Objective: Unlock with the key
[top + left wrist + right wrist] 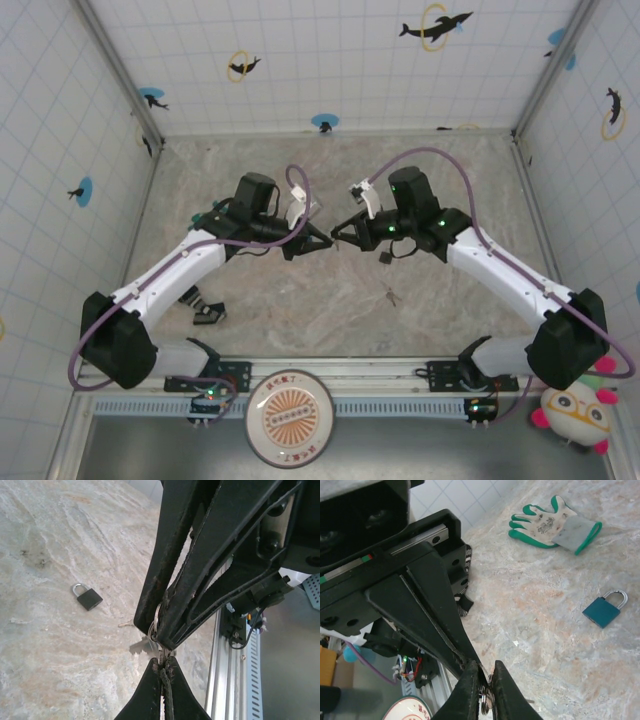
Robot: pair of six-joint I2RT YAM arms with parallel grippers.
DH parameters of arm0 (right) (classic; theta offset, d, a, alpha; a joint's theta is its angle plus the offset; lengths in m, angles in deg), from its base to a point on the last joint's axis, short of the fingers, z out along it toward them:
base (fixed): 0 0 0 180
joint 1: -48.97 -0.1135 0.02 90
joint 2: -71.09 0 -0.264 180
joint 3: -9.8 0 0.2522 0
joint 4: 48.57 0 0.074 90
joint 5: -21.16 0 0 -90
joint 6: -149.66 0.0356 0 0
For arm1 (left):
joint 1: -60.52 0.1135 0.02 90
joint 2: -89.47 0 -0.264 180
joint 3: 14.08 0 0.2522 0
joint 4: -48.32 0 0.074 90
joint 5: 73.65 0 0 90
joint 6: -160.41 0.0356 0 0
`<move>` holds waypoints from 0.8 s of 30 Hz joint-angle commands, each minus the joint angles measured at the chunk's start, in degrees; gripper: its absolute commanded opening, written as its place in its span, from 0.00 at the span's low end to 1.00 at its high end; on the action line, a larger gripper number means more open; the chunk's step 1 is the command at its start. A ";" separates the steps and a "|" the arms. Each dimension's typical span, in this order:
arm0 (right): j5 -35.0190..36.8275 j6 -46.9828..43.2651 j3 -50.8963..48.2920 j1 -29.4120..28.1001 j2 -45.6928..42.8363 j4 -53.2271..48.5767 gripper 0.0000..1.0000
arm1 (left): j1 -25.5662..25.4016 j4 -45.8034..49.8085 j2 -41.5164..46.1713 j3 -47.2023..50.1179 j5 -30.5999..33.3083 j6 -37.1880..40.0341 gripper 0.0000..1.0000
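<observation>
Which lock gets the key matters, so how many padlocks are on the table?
2. The padlocks lie flat on the table, out in the open.

Top camera: high behind the arms [180, 270], facing down over the whole table [300, 320]. Wrist cameras: close, facing each other; both share key ring [154, 628], but each shows a different padlock [87, 597].

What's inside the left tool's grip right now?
A key ring is pinched in the shut left tool, with a silver key hanging beside its tip. The right tool grips the ring from the opposite side. How much ring lies between the fingers is covered.
</observation>
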 commanded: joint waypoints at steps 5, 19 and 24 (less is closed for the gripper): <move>1.20 -2.30 3.51 0.01 -0.07 -3.96 0.00 | -0.29 -1.21 0.15 -0.67 2.47 -0.28 0.04; 29.59 -5.22 0.79 -0.32 -7.34 1.74 0.00 | 5.30 -19.62 3.70 6.03 16.36 -27.72 0.49; 42.52 -10.31 -3.79 -4.37 -10.66 9.64 0.00 | 8.51 -27.54 1.54 6.52 15.19 -42.22 0.49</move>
